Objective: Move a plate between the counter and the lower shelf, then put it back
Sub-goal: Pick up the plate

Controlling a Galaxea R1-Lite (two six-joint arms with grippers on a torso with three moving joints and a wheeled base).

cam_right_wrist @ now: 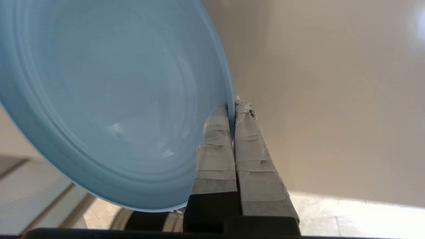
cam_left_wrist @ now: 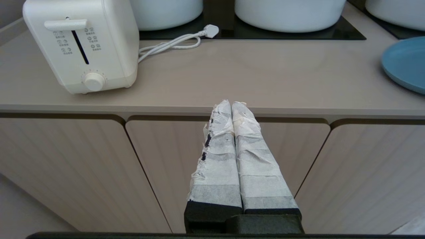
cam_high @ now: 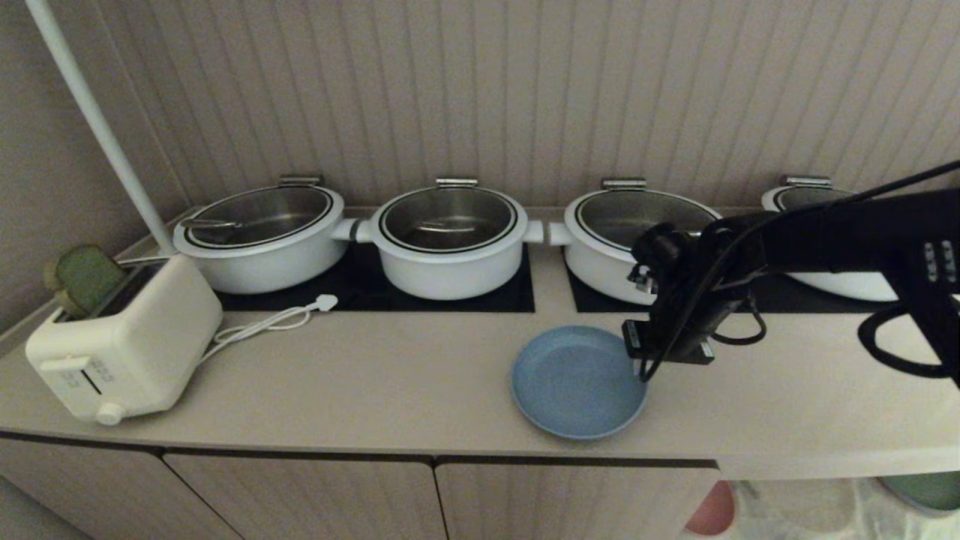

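1. At the right-hand rim of the plate (cam_right_wrist: 109,99), the right gripper (cam_right_wrist: 233,108) is seen with its taped fingers (cam_right_wrist: 215,146) pinched onto the thin edge, one finger inside the rim and one outside.
2. The light-blue plate is seen in the head view at the front of the counter (cam_high: 375,382), its near edge projecting slightly past the counter's front edge; whether it is fully rested or slightly lifted cannot be told.
3. The right arm is extended in from the right, above the counter, in front of a white pot (cam_high: 622,240).
4. Behind the plate, a row of white pots is set on black hob panels (cam_high: 450,300).
5. A white toaster (cam_high: 120,345) is placed at the left end, with its cord (cam_high: 270,322) trailing beside it.
6. Below the counter's right end, part of the lower shelf (cam_high: 810,510) is shown, holding a pink plate (cam_high: 712,510) and a green plate (cam_high: 926,491).
7. The left gripper (cam_left_wrist: 231,105) is held in front of the closed cabinet doors (cam_left_wrist: 66,172), its taped fingers pressed together on nothing.
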